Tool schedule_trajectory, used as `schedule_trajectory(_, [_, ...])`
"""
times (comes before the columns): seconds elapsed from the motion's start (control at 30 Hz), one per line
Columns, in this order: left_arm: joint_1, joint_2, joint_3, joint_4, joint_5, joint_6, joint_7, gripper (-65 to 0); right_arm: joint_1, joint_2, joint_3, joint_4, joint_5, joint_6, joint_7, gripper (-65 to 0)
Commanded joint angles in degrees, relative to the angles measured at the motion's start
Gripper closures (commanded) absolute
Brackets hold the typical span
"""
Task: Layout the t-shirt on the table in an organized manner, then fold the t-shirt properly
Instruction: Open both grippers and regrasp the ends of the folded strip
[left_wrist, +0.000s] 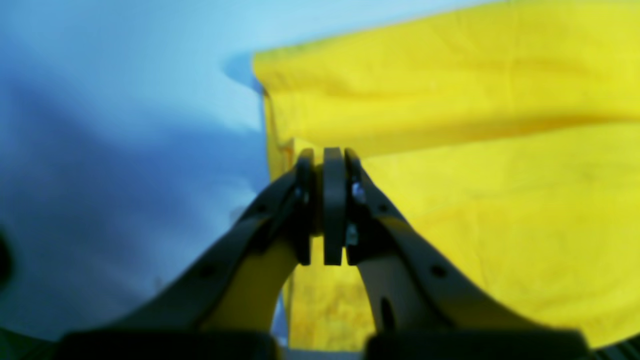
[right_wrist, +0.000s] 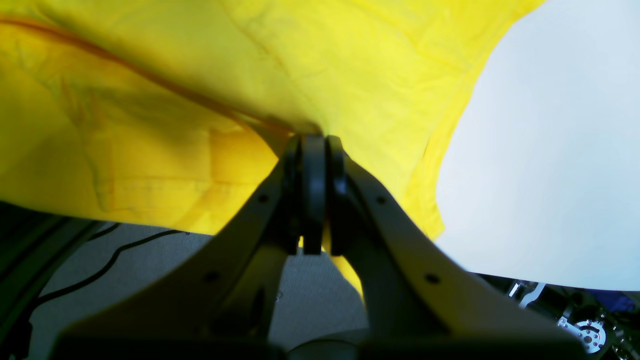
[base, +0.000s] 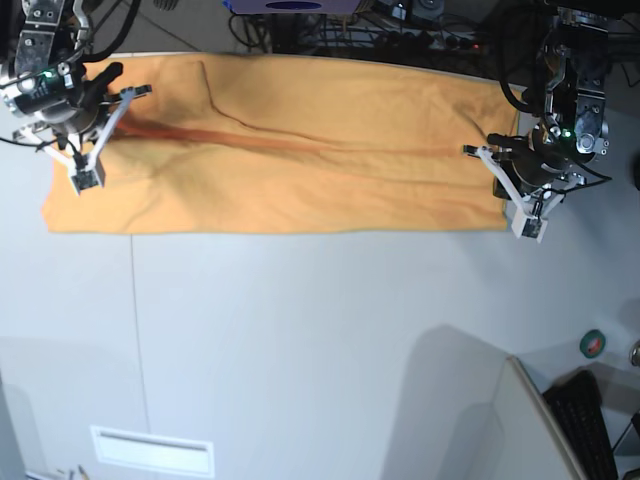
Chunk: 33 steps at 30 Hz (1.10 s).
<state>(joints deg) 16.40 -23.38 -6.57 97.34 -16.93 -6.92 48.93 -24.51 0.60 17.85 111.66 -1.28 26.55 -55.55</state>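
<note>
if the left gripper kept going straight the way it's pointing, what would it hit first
Most likely the t-shirt itself. The left gripper is shut on the shirt's edge, and its wrist view shows folded fabric right beyond the fingertips, with the table off to the side. Depth is blurry, so this is a judgement.

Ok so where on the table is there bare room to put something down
The wide stretch of table below the t-shirt is bare. The top edge is crowded: the shirt spans it, with the right gripper and left gripper clamped on its ends.
</note>
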Motion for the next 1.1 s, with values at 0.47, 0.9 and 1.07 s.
schedule_trajectory(0.47, [-0.71, -1.20, -0.33, -2.09, 0.36, 0.28, -0.71, 0.0, 0.03, 0.23, 0.13, -2.60, 0.09, -0.22, 0.65, 0.0])
schedule_trajectory(0.9, [-0.54, -1.20, -0.42, -1.65, 0.36, 0.28, -0.71, 0.0, -1.64, -1.61, -1.80, 0.65, 0.09, -0.22, 0.47, 0.0])
schedule_trajectory(1.07, [-0.36, -1.20, -0.42, -2.00, 0.36, 0.28, -0.71, 0.0, -1.20, -1.35, -1.80, -1.72, -0.08, -0.22, 1.62, 0.0])
